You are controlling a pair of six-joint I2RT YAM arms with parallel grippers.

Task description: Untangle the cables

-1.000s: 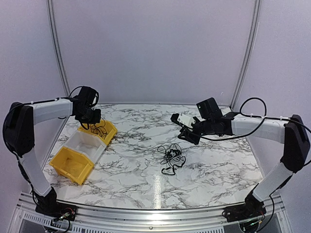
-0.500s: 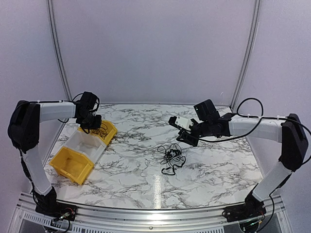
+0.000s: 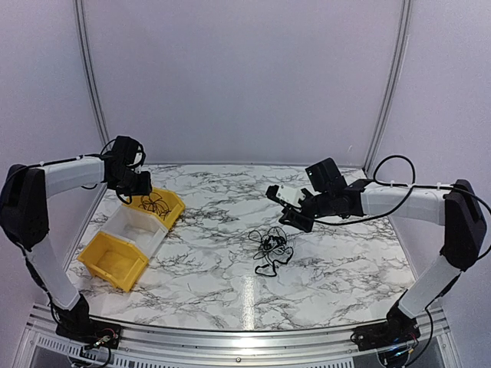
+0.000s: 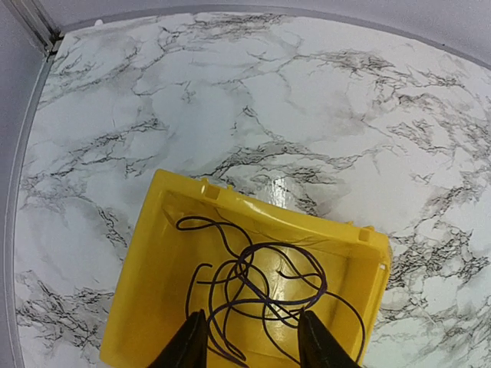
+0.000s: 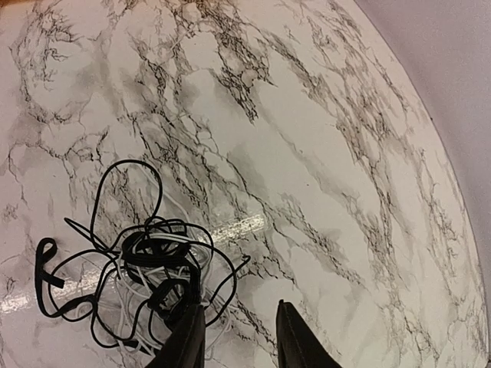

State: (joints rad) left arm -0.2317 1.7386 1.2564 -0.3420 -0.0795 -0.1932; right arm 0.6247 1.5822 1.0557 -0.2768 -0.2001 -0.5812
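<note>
Knotted cables [image 3: 270, 249] lie mid-tabletop [image 3: 345, 261], just below and left of the open, empty right hand [image 3: 287, 218], the nearer one; the open left hand [image 4: 249, 337] hangs over a single cable [image 4: 261, 284] in a yellow bin [image 4: 291, 222].

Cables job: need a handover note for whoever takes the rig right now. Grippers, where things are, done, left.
Left gripper: open and empty, above the far yellow bin.
Right gripper: open and holding nothing, above the table beside the knotted clump.
Cables: one loose cable lies in the far yellow bin. The rest are in the clump mid-table.
Done: one cable separated and binned.
Left: the clump is still tangled. The white bin and near yellow bin look empty from the top view.
</note>
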